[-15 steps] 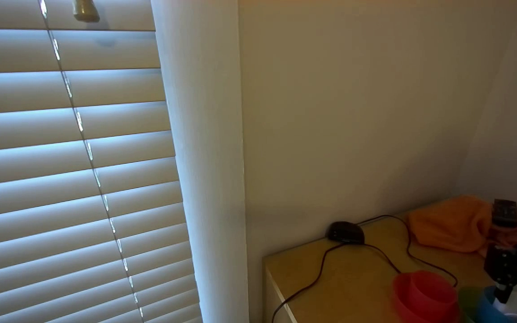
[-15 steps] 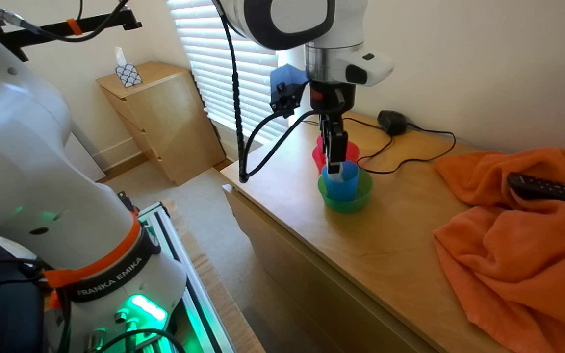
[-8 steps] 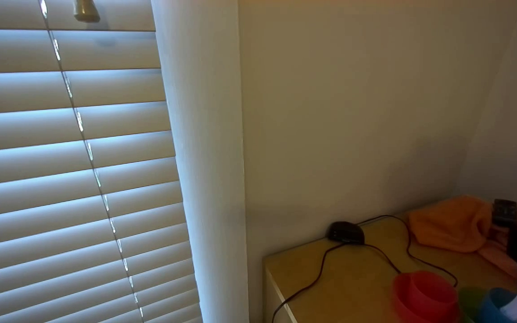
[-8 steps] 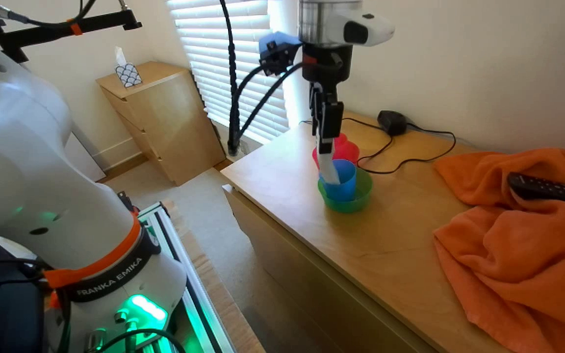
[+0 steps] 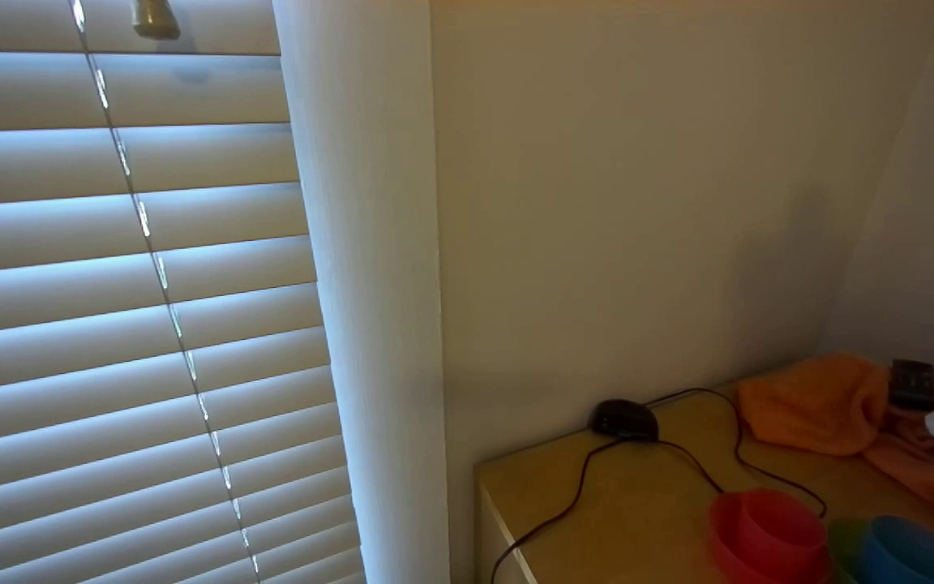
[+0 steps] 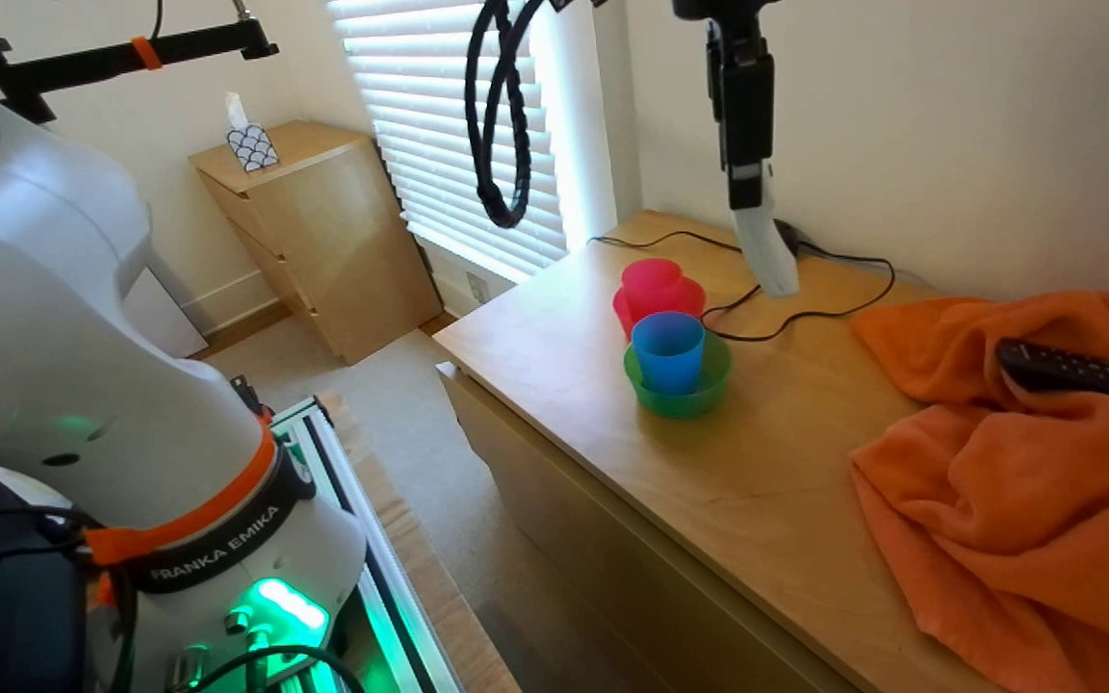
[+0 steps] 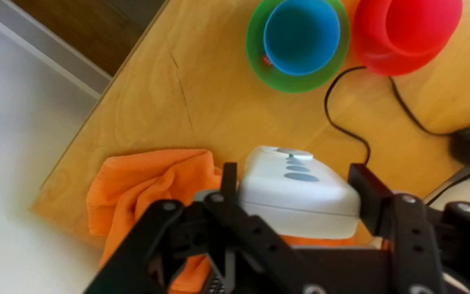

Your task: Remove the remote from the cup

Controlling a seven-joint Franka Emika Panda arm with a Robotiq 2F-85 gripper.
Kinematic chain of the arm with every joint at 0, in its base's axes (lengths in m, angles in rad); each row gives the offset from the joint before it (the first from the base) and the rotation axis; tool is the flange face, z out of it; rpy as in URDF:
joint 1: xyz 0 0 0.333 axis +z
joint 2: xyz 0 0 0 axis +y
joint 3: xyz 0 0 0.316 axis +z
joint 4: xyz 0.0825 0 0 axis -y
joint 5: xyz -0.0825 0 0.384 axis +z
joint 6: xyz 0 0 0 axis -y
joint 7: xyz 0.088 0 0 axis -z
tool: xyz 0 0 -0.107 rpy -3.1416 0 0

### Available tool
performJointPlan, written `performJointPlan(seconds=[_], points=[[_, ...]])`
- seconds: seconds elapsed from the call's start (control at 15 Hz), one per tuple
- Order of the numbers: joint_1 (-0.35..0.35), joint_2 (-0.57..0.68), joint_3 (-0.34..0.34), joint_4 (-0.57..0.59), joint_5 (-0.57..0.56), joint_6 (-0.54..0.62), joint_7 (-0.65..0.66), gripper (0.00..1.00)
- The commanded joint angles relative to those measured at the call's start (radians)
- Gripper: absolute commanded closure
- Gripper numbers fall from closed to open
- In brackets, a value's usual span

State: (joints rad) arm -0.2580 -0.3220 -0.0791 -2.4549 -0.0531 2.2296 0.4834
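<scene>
1. The white remote (image 6: 767, 254) is newly out of the blue cup (image 6: 668, 371), aloft: removal looks done.
2. The gripper (image 7: 295, 179) clasps it, jaws parted by its width.
3. It is well above the dresser top.

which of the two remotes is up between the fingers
The white remote: it is held in the air between the fingers, while the black remote lies on the orange cloth.

Bright slatted blinds (image 6: 420, 106) beside a beige wall (image 5: 637, 203); a wooden dresser (image 6: 352, 250), a pale floor (image 6: 420, 414).
</scene>
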Motion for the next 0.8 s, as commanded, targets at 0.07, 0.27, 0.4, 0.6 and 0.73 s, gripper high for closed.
performJointPlan(seconds=[0.07, 0.27, 0.4, 0.6, 0.73], points=[[-0.001, 0.026, -0.008, 0.008, -0.008, 0.008, 0.005, 0.32], [0.007, 0.075, -0.019, 0.046, -0.02, -0.075, -0.072, 0.57], [0.024, 0.104, -0.052, 0.057, 0.014, -0.089, -0.211, 0.57], [0.034, 0.143, -0.083, 0.071, 0.024, -0.109, -0.397, 0.57], [0.022, 0.127, -0.067, 0.049, -0.017, -0.08, -0.276, 0.32]])
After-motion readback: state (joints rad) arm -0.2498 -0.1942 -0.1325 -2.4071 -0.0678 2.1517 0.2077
